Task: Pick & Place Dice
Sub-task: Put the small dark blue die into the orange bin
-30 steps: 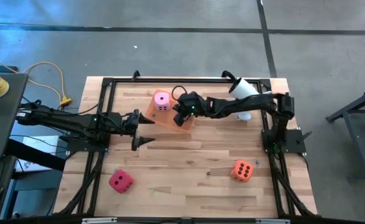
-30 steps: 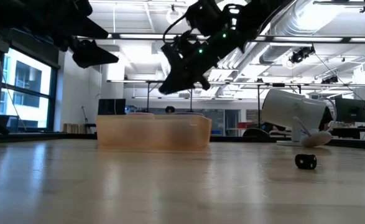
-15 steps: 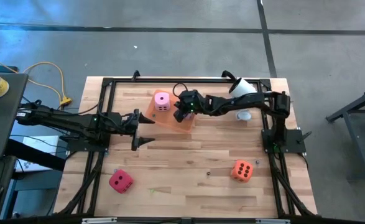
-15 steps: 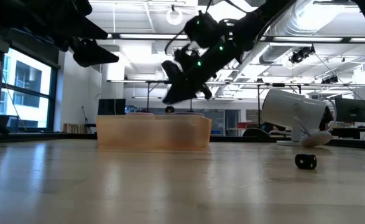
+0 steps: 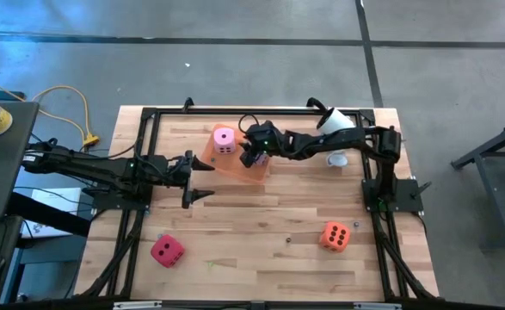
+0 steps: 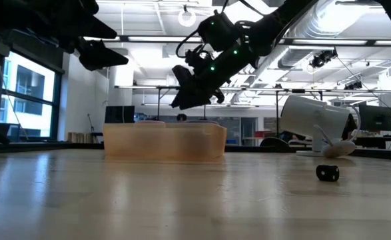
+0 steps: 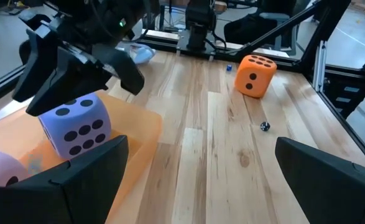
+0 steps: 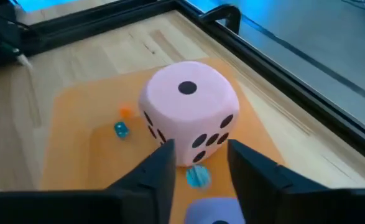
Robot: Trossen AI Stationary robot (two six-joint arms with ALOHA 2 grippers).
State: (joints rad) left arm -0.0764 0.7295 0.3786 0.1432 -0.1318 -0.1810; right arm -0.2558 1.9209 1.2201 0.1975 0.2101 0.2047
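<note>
Wooden counter [image 5: 261, 215] holds an orange tray [image 7: 138, 124]. Left pincer [image 5: 202, 180] waits beside it, fingers wide apart. Right pincer [image 5: 250, 160] hovers over it, fingers slightly apart, gripping nothing. Purple die [image 7: 76, 124] and pink die [image 8: 188, 112] sit inside; red die [image 5: 166, 251] and orange die [image 5: 335, 235] lie outside.

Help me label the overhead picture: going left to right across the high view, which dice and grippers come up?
Red die → left gripper → pink die → right gripper → orange die.
</note>
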